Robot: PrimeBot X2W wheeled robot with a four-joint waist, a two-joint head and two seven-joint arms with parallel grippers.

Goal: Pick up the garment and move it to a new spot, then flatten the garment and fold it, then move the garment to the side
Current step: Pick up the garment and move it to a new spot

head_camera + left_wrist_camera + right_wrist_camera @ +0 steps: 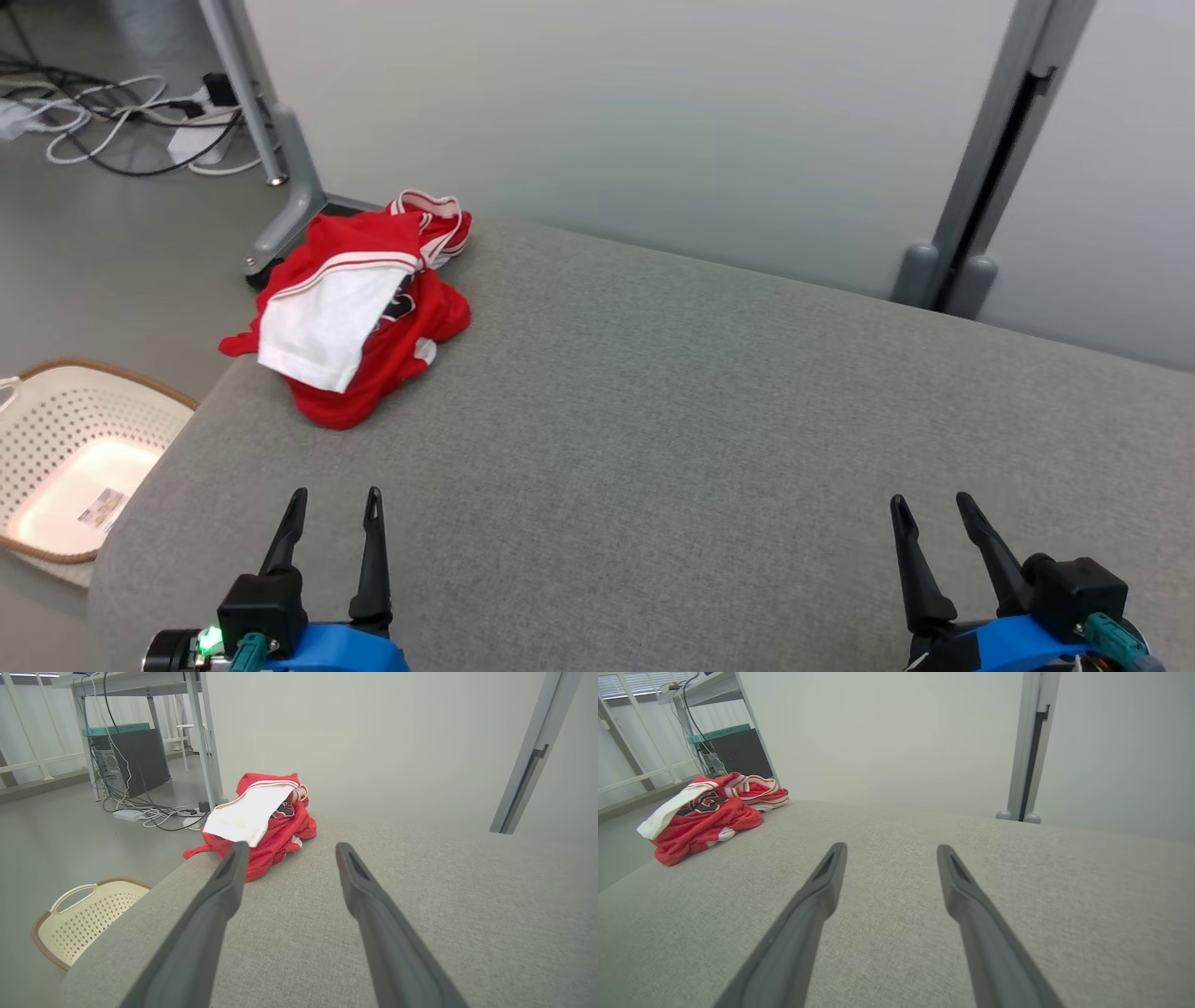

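Note:
The garment (369, 308) is a crumpled red jersey with white trim and a white panel on top, bunched at the far left corner of the grey padded surface (700, 420). It also appears in the left wrist view (261, 816) and the right wrist view (705, 816). My left gripper (336, 499) stands open near the front edge, well short of the garment, with nothing between its fingers. My right gripper (929, 504) is open at the lower right, far from the garment and holding nothing.
A cream perforated basket (37, 420) sits on the floor left of the surface. Cables and a power strip (196, 140) lie on the floor beyond a grey desk leg (280, 168). A grey post (990, 159) stands behind the far edge.

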